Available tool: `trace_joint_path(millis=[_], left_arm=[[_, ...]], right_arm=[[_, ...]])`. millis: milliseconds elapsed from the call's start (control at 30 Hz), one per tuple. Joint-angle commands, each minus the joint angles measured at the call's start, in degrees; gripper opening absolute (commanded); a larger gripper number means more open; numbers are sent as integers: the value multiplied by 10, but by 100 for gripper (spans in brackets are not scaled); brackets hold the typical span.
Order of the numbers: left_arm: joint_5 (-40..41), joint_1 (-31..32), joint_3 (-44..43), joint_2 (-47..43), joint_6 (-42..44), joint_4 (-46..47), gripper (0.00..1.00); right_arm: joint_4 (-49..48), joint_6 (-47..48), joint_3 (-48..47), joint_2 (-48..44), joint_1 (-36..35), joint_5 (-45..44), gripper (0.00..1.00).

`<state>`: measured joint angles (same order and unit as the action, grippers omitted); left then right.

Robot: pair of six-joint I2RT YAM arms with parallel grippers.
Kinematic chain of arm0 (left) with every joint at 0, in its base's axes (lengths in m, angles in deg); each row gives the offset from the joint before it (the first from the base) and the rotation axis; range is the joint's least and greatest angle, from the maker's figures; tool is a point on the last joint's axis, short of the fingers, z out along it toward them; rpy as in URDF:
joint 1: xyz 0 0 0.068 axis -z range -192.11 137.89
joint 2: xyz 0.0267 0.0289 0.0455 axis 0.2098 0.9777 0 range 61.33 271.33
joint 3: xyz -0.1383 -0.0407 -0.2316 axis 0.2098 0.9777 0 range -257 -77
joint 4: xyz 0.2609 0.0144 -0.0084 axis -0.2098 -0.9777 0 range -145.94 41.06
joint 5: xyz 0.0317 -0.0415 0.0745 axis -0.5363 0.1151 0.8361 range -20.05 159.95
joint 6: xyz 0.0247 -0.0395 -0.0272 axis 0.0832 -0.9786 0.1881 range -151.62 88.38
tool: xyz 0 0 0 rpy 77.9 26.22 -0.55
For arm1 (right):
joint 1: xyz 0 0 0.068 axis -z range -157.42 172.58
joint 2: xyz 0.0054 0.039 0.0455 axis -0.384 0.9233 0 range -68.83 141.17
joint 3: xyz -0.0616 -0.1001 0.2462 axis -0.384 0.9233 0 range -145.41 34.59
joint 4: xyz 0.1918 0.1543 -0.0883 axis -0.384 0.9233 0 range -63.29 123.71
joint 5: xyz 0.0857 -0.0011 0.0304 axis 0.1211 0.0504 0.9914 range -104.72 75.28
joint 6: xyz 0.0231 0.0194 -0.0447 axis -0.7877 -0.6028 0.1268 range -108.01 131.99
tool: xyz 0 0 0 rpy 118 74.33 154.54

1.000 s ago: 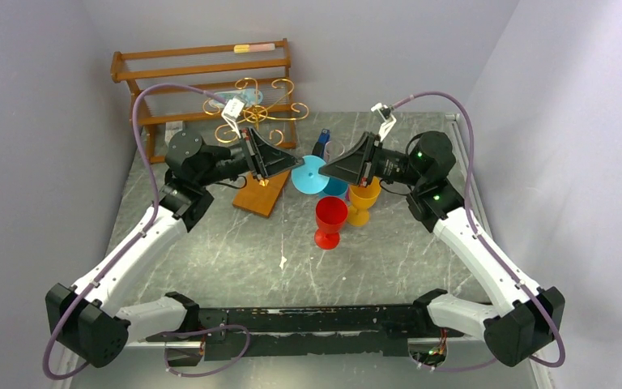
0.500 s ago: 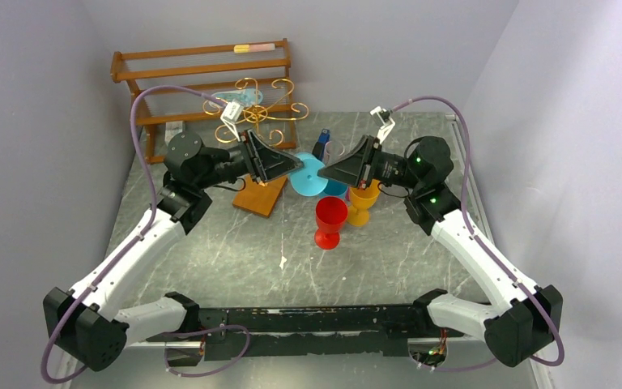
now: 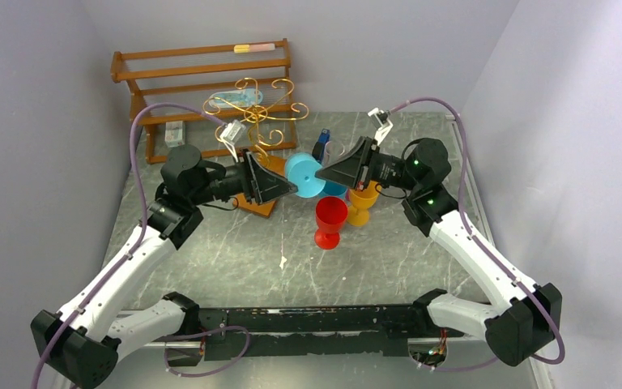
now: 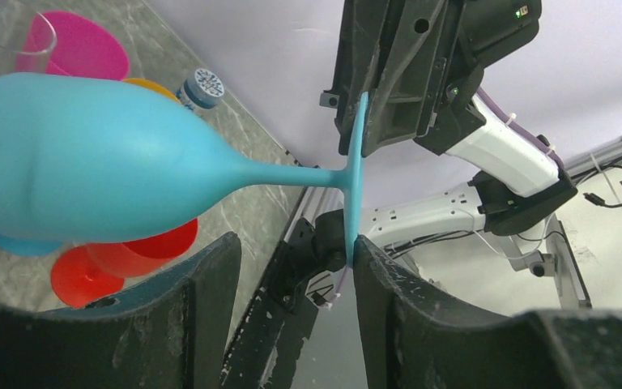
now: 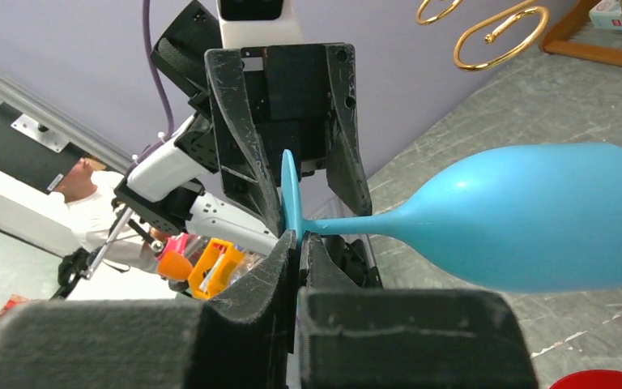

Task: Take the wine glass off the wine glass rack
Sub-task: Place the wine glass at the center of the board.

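The wine glass (image 3: pixel 301 177), a matte blue one, is off the wine glass rack (image 3: pixel 261 207) and up in the air on its side, over the far middle of the surface (image 3: pixel 235 251), just to the right of the rack's wooden base. Its bowl points to the far side and its round foot faces the near side, stretched between the two arms.

The right hand (image 3: pixel 324 173) has it. From the right wrist view the two fingers of the right hand (image 5: pixel 298 237) are pinched tight on the rim of the foot, with the stem and bowl (image 5: pixel 534 219) running off to one side. The left hand (image 3: pixel 290 186) sits right opposite, and its fingers stand apart with a clear gap. In the left wrist view the left hand (image 4: pixel 296 243) has the foot's edge just at the inner face of one finger (image 4: pixel 389 308), and I cannot tell whether they touch.

Below the glass, a red glass (image 3: pixel 330 220) stands upright near the middle of the surface, with a yellow glass (image 3: pixel 362 201) just beside it on the right. The brown slatted shelf (image 3: pixel 202 73) stands against the far wall at the far left corner, behind the rack's gold scrolls.
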<state>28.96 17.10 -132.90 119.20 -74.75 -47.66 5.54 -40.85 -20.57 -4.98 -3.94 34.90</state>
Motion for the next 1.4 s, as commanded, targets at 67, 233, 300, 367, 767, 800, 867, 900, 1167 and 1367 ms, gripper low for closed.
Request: trace_joint_path(millis=[67, 233, 300, 367, 767, 800, 867, 900, 1167, 1367], left_arm=[[-11, 27, 10, 6, -31, 52, 53], [1, 39, 8, 10, -31, 57, 34], [-3, 40, 16, 8, -38, 68, 27], [-4, 41, 18, 7, -34, 64, 24], [-10, 42, 13, -2, -2, 26, 22], [-6, 42, 14, -5, -3, 26, 19], [2, 42, 21, -10, -8, 34, 15], [5, 42, 24, -11, -13, 40, 15], [25, 42, 55, -22, -66, 111, 33], [37, 42, 76, -32, -93, 157, 28]], right_arm=[[11, 24, -13, 15, -24, -12, 0], [19, 32, -17, 20, -35, -21, 0], [20, 34, -12, 17, -34, -29, 0], [21, 35, -8, 14, -34, -38, 0], [8, 29, 5, 8, -35, -86, 0], [9, 29, 4, 9, -35, -84, 0], [9, 29, 2, 11, -35, -79, 0], [8, 28, 2, 12, -34, -77, 0], [14, 31, -2, 13, -35, -69, 0], [11, 27, 0, 15, -34, -60, 0]])
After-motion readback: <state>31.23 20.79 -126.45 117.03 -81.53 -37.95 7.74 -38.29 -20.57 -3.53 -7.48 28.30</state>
